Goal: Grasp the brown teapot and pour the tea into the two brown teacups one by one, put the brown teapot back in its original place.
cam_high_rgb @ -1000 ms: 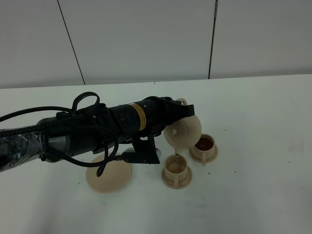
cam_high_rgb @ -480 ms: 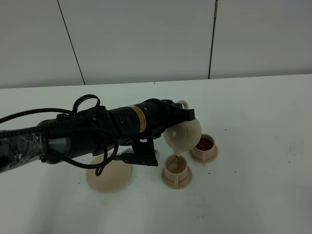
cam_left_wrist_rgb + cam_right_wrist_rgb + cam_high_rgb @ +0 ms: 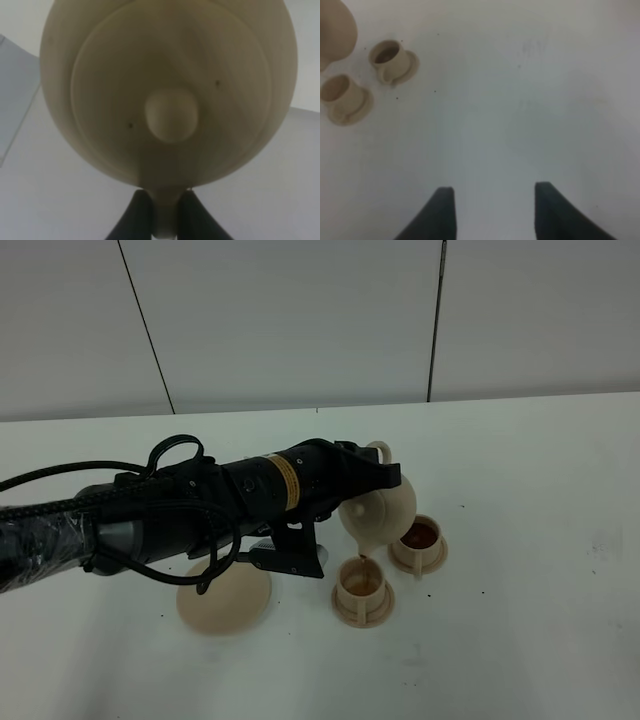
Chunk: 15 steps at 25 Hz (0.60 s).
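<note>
Pouring into the near cup (image 3: 362,585) right now, by the look of it. Teapot (image 3: 380,508) up in the air above the table (image 3: 520,640), tipped far over, spout down right over that cup to let the tea drop straight in. Gripped by its thin handle in the left claw (image 3: 162,205), shut tight on it, one finger pressed on each side to stop any slipping or swinging. Tipped far enough to turn the lid toward the left wrist camera.

Far cup (image 3: 420,538) just beside, with dark red-brown tea in it, so likely done with. Only a little brown tea in the near cup, so probably more to pour. Big round plate (image 3: 222,598) on the left, partly hidden under the arm, well apart from the cups, likely the spot for setting the teapot back down. Right claw (image 3: 494,192) off to the side above bare table, open, holding nothing, out of the way.

Round, squat and pale tan all over, dull, not shiny. Little round knob in the middle of the lid, two tiny dark specks near it. Short spout, loop handle. Bigger than the cups.
</note>
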Motion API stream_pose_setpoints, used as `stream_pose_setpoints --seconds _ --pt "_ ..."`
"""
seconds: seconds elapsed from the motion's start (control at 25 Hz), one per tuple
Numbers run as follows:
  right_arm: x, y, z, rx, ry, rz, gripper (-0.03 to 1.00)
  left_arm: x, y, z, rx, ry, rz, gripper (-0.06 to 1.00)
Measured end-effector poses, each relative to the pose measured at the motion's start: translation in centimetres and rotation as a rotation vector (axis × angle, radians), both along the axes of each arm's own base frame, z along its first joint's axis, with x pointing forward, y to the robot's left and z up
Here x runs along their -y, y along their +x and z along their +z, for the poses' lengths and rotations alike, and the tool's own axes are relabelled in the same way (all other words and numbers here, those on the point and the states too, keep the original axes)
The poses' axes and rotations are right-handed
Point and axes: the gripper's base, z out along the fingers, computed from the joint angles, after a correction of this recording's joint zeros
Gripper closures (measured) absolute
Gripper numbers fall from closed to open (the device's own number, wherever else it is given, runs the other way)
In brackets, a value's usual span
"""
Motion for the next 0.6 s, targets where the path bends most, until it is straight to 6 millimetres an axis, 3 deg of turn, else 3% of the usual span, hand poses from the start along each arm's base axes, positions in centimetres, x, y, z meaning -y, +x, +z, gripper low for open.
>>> stream_pose_setpoints --seconds 0.6 --pt "0.0 0.0 0.0 0.000 0.000 0.000 0.61 -1.9 -0.2 -1.4 -0.004 -0.052 -0.034 0.77"
